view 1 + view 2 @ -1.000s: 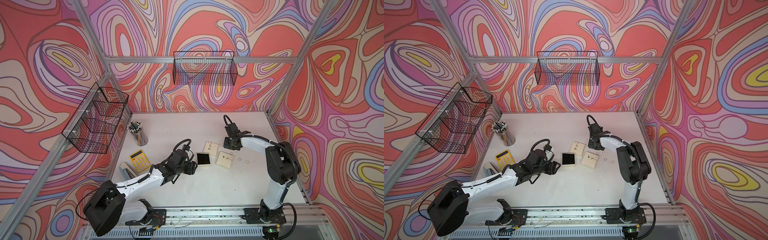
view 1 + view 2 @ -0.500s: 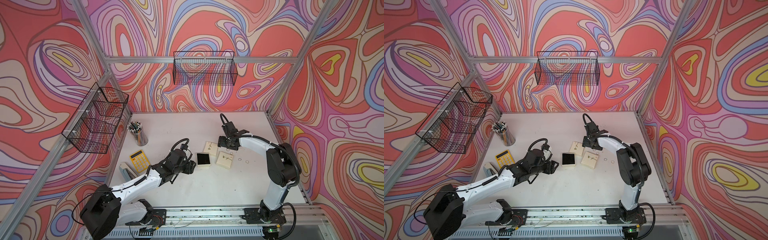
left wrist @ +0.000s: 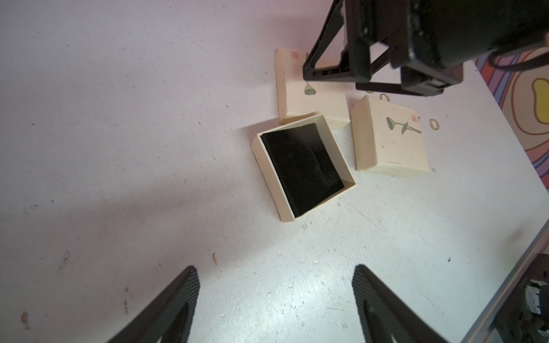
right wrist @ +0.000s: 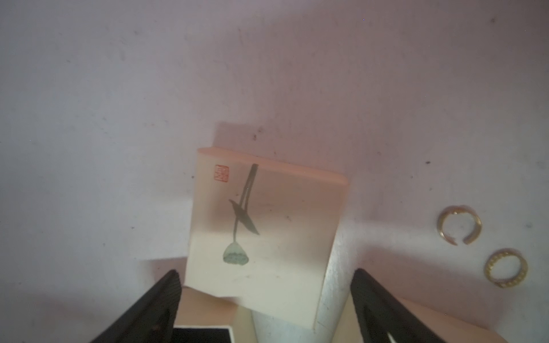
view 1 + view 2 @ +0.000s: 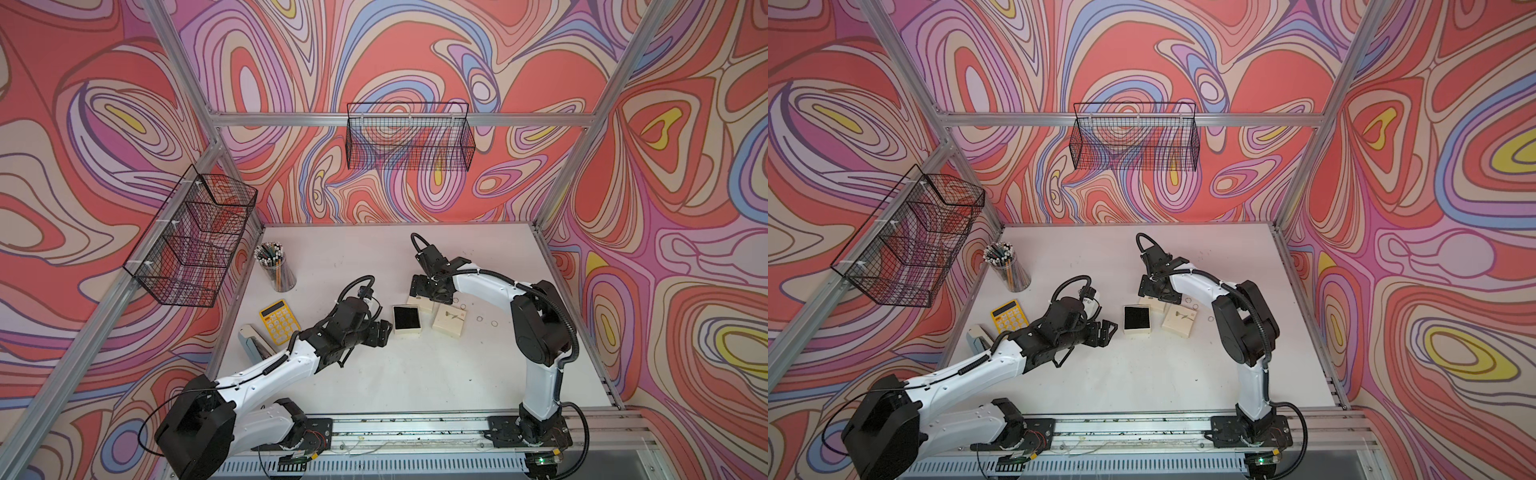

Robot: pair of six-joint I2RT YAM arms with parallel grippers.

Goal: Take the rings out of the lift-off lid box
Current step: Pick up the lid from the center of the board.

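The lift-off lid box (image 5: 407, 319) (image 5: 1136, 319) (image 3: 303, 167) stands open in both top views, and only its black lining shows inside. A cream lid (image 5: 449, 322) (image 3: 389, 135) lies to its right. A second cream lid (image 4: 267, 231) (image 3: 309, 89) leans tilted behind it. Several rings lie on the table right of the lids (image 5: 479, 319) (image 5: 1210, 319) (image 3: 434, 124) (image 4: 506, 268). My left gripper (image 5: 386, 330) (image 3: 274, 270) is open and empty, just left of the box. My right gripper (image 5: 428, 291) (image 4: 266, 271) hangs open over the leaning lid, its fingers clear of the lid's sides.
At the left of the table are a cup of pencils (image 5: 276, 266), a yellow calculator (image 5: 279, 322) and a grey stapler-like thing (image 5: 251, 343). Wire baskets (image 5: 409, 137) (image 5: 191, 235) hang on the back and left walls. The rings lie well in from the table's right edge.
My right gripper has opened and shifted left, from beside the rings to above the leaning lid. My left gripper's jaws have spread wider, staying just left of the open box.
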